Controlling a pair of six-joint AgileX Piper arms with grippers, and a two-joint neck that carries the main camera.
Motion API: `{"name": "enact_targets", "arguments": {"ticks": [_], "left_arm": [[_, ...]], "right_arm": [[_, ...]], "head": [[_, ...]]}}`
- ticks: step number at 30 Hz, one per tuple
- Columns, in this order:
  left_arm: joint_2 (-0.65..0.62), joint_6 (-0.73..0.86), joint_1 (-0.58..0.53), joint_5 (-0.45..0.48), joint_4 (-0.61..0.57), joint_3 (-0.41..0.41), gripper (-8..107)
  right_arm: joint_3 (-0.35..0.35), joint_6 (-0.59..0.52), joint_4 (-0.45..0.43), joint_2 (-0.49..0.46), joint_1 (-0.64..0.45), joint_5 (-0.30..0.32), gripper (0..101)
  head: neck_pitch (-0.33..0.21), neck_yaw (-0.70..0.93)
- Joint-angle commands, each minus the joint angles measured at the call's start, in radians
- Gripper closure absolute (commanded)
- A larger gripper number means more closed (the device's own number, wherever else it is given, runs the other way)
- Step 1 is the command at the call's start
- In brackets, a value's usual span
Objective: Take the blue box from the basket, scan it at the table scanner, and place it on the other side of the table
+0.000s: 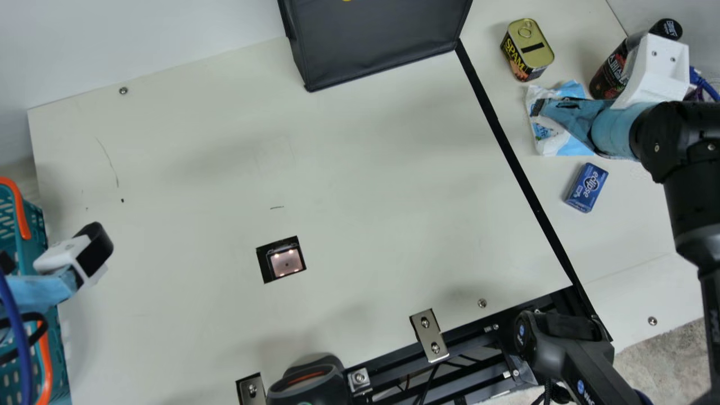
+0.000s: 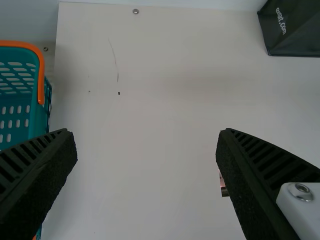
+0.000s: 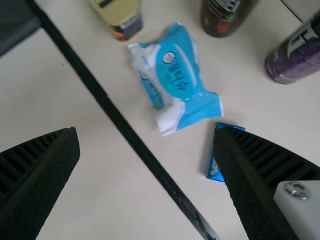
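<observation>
In the main view my left gripper (image 1: 93, 250) is beside the teal basket (image 1: 36, 228) at the left, and my right gripper (image 1: 568, 115) is over the blue-and-white packet at the right. The blue box (image 1: 586, 188) lies on the table right of the black strip, just below that packet. Left of centre is the scanner window (image 1: 286, 262). The left wrist view has the left gripper (image 2: 145, 131) open and empty, with the basket (image 2: 19, 117) partly behind one finger. Likewise open and empty, the right gripper (image 3: 147, 130) partly covers the blue box (image 3: 214, 172) with one finger.
Near the blue box stand a tin can (image 1: 529, 48), the blue-and-white packet (image 3: 177, 75), a dark bottle (image 1: 610, 73) and a purple can (image 3: 295, 52). A black bag (image 1: 382, 39) is at the far edge; handheld scanners (image 1: 309, 382) sit at the near edge.
</observation>
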Motion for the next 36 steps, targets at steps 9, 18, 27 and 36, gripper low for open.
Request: {"name": "enact_targets", "arguments": {"ticks": [9, 18, 27, 36], "left_arm": [[0.0, 0.0, 0.0, 0.0, 0.0, 0.0, 9], [-0.052, 0.037, 0.047, 0.035, 0.002, -0.02, 9], [-0.21, 0.147, 0.189, 0.142, 0.007, -0.08, 9], [-0.251, 0.176, 0.225, 0.17, 0.006, -0.096, 9]], "right_arm": [[-0.113, 0.047, -0.018, -0.1, 0.253, 0.109, 6], [-0.18, 0.006, -0.011, -0.163, 0.348, 0.168, 6], [-0.217, -0.152, 0.027, -0.246, 0.38, 0.222, 6], [-0.253, -0.309, 0.065, -0.329, 0.412, 0.277, 6]], "head": [[-0.029, -0.002], [-0.029, 0.068], [-0.029, 0.277], [-0.029, 0.347]]}}
